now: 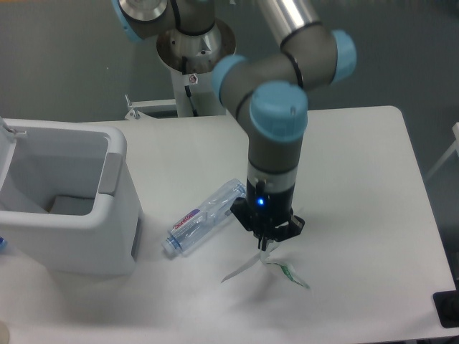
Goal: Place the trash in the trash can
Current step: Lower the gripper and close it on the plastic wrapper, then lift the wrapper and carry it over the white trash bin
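Observation:
A crushed clear plastic bottle (204, 217) with a red-and-blue label lies on its side on the white table, just left of my gripper. My gripper (267, 239) points down at a slight tilt and is shut on the top of the crumpled translucent wrapper (278, 266) with green print. The wrapper hangs below the fingers, lifted off the table. The white trash can (115, 188) with a thick rounded rim stands at the left edge of the table, open at the top, far from the gripper.
The robot's base column (195, 64) rises at the back behind the table. A dark object (448, 308) sits at the right front corner. The table's edge (423, 193) curves down the right side.

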Controlling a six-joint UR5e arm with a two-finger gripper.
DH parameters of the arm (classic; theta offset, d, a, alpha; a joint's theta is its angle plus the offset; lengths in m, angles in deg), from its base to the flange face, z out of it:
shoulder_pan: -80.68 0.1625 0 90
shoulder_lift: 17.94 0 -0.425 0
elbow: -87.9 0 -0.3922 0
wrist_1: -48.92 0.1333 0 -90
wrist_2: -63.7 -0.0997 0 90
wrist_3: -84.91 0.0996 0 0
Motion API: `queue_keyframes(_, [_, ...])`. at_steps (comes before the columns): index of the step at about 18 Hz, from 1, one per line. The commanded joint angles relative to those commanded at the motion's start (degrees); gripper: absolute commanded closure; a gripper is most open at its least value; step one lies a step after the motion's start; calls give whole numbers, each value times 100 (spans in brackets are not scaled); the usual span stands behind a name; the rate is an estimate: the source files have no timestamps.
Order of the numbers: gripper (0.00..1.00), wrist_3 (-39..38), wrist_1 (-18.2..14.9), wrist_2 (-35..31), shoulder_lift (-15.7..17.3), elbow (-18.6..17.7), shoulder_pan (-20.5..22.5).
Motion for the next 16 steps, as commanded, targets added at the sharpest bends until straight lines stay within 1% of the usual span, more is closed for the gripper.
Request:
queue_keyframes(3, [100,-245,9,414,378,27,-9])
queue_keyframes(7, [100,-351,17,1072,633,211,-70])
queue_keyframes(11, [100,-360,9,1837,994,211,-123])
queue_keyframes(12, [100,-404,9,1934,1082,194,-201])
queue_keyframes(16, [100,-589,0,1962,1232,124,-614])
